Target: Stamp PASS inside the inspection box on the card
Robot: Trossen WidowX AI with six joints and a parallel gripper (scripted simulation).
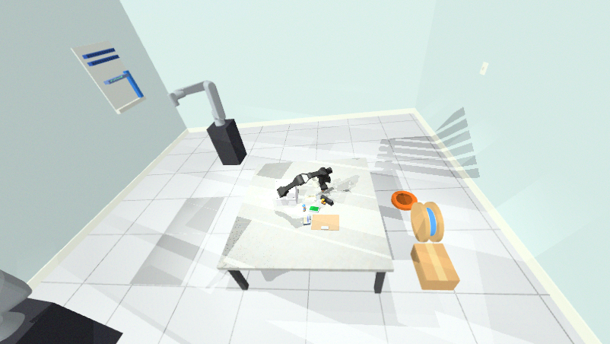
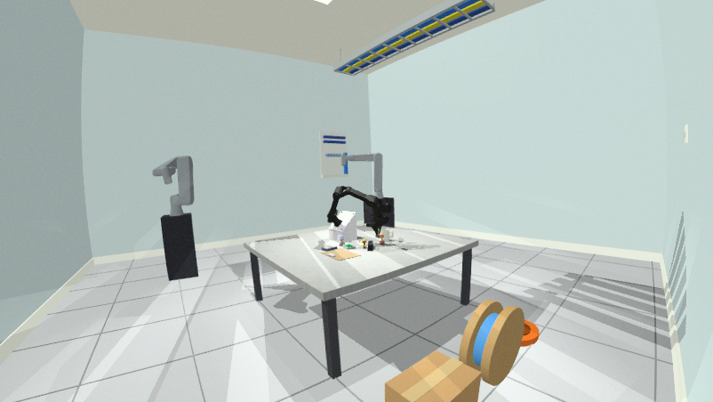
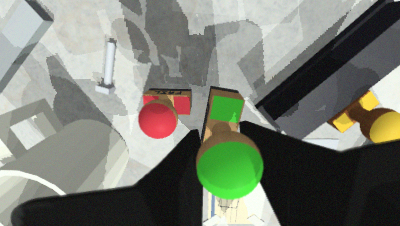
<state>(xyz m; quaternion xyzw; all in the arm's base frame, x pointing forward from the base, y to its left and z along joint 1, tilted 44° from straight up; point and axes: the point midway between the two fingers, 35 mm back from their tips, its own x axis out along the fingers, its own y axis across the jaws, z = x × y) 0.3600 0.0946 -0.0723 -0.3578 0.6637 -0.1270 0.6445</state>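
My gripper (image 3: 219, 132) (image 1: 323, 189) (image 2: 378, 234) is shut on the green-knobbed stamp (image 3: 230, 170), knob towards the wrist camera. The stamp's underside is hidden. In the wrist view the red stamp (image 3: 158, 121) (image 2: 381, 239) stands just left of the held stamp, apart from it. The card (image 3: 242, 206) (image 1: 309, 197) shows partly below the held stamp, with thin dark lines on it; I cannot tell whether they include a print. The green ink pad (image 1: 313, 208) (image 2: 348, 245) lies in front of the card in the top view.
A black block (image 3: 345, 70) (image 1: 328, 200) (image 2: 370, 245) and a yellow stamp (image 3: 382, 126) are right of the gripper in the wrist view. A mug (image 3: 80, 155) and a bolt-like piece (image 3: 109, 62) are left. A tan board (image 1: 332, 220) (image 2: 344, 254) lies near the pad.
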